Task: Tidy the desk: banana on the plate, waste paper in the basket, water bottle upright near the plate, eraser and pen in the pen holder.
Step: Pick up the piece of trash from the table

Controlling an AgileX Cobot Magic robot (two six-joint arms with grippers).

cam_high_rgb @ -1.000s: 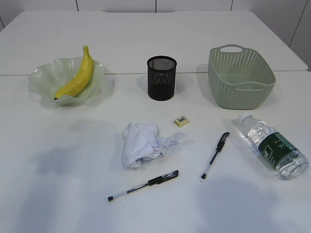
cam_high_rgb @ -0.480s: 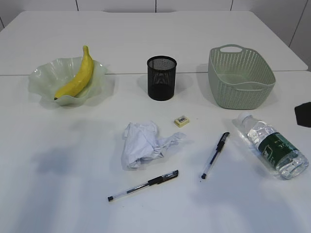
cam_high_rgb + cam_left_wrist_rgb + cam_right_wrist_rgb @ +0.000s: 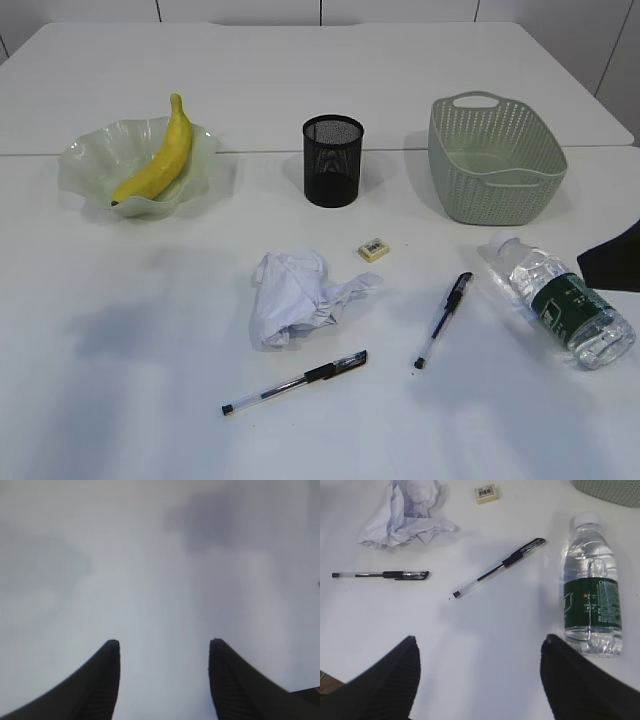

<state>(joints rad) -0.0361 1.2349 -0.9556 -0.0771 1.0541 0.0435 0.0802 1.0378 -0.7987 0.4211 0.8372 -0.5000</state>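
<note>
right arm (image 3: 615, 258) entered farther, both fingers open, empty; two pens (image 3: 443, 320), one bottle (image 3: 565, 312).

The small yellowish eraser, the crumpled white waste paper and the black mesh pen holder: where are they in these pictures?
Small yellowish eraser (image 3: 373, 249): exterior view, on its printed top face.
Crumpled white waste paper (image 3: 293, 297): exterior view, middle of the wad.
Black mesh pen holder (image 3: 332, 167): exterior view, on its front wall.

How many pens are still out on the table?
2: one pen lies in front of the paper; the other pen lies between paper and bottle. None visibly hidden.
</note>
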